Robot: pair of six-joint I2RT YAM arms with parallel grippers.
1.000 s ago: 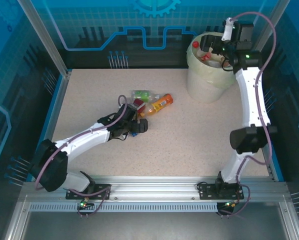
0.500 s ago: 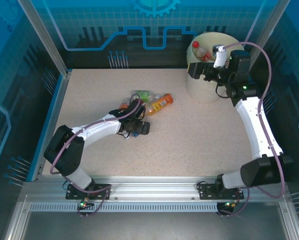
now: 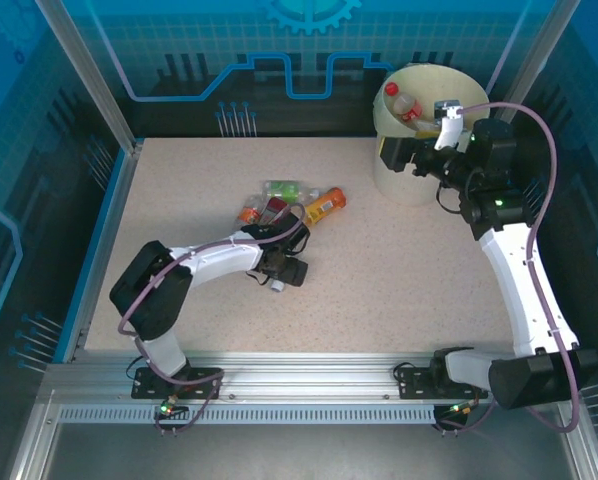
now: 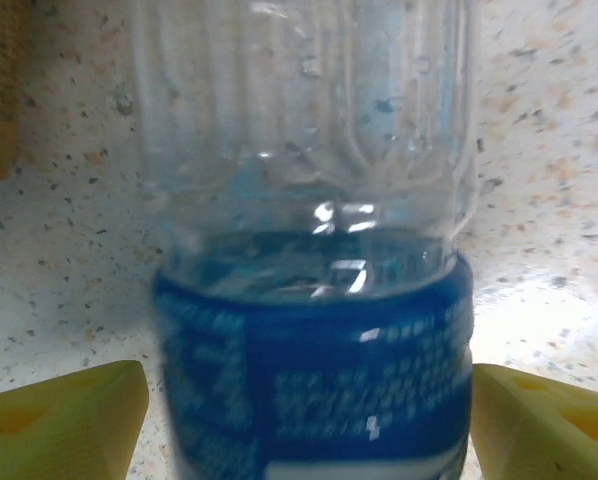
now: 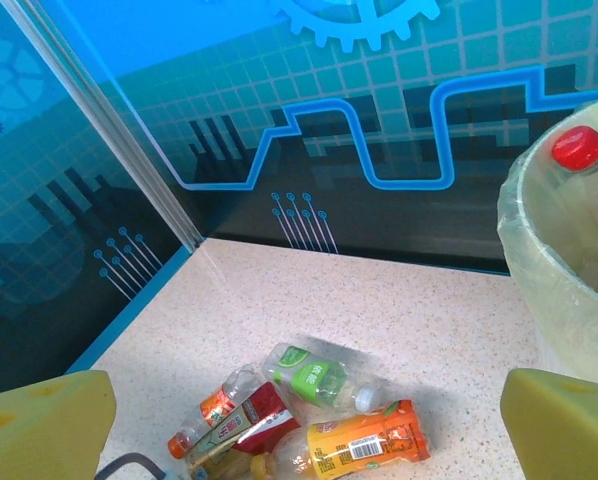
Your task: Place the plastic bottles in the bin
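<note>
A clear bottle with a blue label [image 4: 314,380] lies on the table between the yellow fingers [image 4: 64,420] of my left gripper [image 3: 282,270]. The right finger reaches the label's edge and a thin strip of table shows at the left one. Its white cap [image 3: 277,286] pokes out toward the near edge. Beyond lie a green-labelled bottle [image 3: 284,188] [image 5: 319,375], an orange-labelled one [image 3: 324,205] [image 5: 374,440], a red-labelled one [image 3: 276,208] [image 5: 247,420] and an orange-capped one [image 3: 249,212]. The bin [image 3: 409,180] [image 5: 549,260] holds a red-capped bottle [image 3: 399,100] [image 5: 577,147]. My right gripper [image 3: 391,152] [image 5: 304,440] hangs open and empty at the bin's near rim.
The speckled table [image 3: 399,270] is walled by blue panels, with an aluminium post [image 3: 89,80] at the back left. A metal rail [image 3: 309,375] runs along the near edge. Open tabletop lies between the bottle pile and the bin.
My left gripper has slid toward the near edge and its fingers have narrowed around the blue-labelled bottle. My right arm has drawn back from over the bin to its near rim.
</note>
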